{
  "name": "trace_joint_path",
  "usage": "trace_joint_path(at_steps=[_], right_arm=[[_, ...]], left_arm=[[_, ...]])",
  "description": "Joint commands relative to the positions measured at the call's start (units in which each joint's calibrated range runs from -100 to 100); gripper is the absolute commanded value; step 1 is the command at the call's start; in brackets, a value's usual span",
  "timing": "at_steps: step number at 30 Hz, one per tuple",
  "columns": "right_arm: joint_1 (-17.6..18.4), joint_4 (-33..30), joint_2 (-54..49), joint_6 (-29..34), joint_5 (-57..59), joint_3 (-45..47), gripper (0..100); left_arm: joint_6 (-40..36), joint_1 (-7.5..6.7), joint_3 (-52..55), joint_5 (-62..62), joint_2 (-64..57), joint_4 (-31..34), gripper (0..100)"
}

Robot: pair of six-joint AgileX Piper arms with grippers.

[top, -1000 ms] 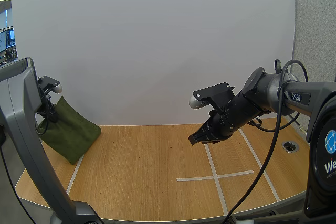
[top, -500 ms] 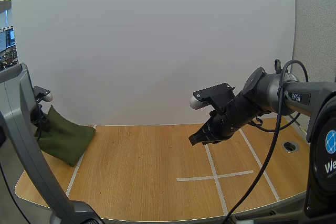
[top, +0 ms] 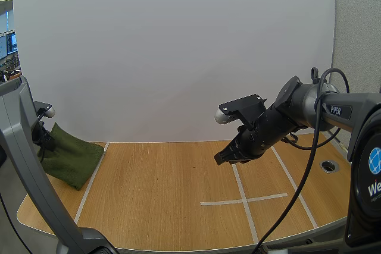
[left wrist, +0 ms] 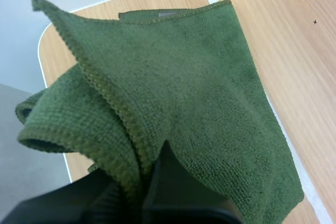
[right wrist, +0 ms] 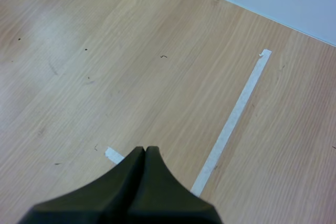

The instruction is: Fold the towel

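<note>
A dark green towel (top: 71,159) lies bunched at the table's far left edge, over the white tape line there. My left gripper (top: 43,138) holds its raised corner, mostly hidden behind the arm's grey column. In the left wrist view the towel (left wrist: 178,93) drapes from my left gripper (left wrist: 149,174), shut on a folded edge, its lower layer flat on the wood. My right gripper (top: 221,159) hovers above the table's middle right, and in the right wrist view my right gripper (right wrist: 145,153) is shut on nothing, its fingers one dark wedge.
White tape lines (top: 241,197) cross on the wooden table (top: 161,206) under the right arm. A round hole (top: 329,166) sits near the right edge. The table's rounded left corner (left wrist: 44,45) lies close behind the towel.
My left gripper has moved down and to the left with the towel, which now lies lower and flatter at the table's edge. The right arm has stayed still.
</note>
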Motion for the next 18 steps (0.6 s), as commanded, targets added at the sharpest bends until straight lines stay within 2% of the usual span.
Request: trace_joint_path(at_steps=[1, 10, 18], right_arm=[[0.0, -0.6, -0.8, 0.1, 1.0, 0.3, 0], [0.0, -0.6, -0.8, 0.1, 1.0, 0.3, 0], [0.0, -0.6, -0.8, 0.1, 1.0, 0.3, 0]], left_arm=[[-1.0, 0.10, -0.4, 0.3, 1.6, -2.6, 0], [-1.5, 0.18, -0.9, -0.2, 1.8, -2.6, 0], [-1.9, 1.22, -0.9, -5.1, 1.8, -2.6, 0]])
